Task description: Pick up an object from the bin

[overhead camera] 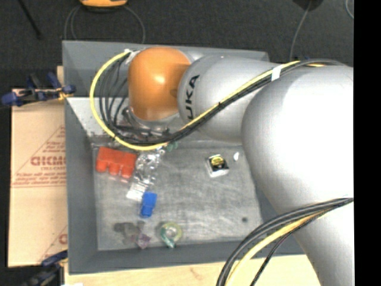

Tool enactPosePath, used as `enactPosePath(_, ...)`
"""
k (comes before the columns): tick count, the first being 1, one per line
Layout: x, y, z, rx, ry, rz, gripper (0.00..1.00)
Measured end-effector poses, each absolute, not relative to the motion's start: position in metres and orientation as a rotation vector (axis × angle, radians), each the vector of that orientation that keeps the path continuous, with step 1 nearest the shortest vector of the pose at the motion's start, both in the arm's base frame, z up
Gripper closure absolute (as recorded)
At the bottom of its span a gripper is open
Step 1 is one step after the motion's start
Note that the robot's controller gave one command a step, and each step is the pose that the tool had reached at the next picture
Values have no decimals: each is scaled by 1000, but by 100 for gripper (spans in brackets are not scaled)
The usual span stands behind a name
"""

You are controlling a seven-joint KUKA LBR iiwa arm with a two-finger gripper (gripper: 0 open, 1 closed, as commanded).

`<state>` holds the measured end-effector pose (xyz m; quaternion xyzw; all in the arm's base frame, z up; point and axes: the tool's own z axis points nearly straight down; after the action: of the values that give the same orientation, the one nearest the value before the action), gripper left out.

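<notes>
Gripper [149,158] sits low under the orange wrist cover [153,82], just right of the red block [116,161]. You can't tell whether it's clenched or released, and nothing shows in its grasp. So the pick isn't done yet. Nearest candidates are the red block itself, a clear plastic bit [138,186] just below-right of it, and a blue piece [147,204] further below.

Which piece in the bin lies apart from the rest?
The small black-and-white piece with a yellow spot, alone toward the view's right; the red block, blue piece and others cluster at its left.
</notes>
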<state>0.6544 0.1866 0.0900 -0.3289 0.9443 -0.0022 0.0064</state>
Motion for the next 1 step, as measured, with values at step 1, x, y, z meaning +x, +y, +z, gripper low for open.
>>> enactPosePath(1, 656, 209, 88, -863, 3003, -14, 0)
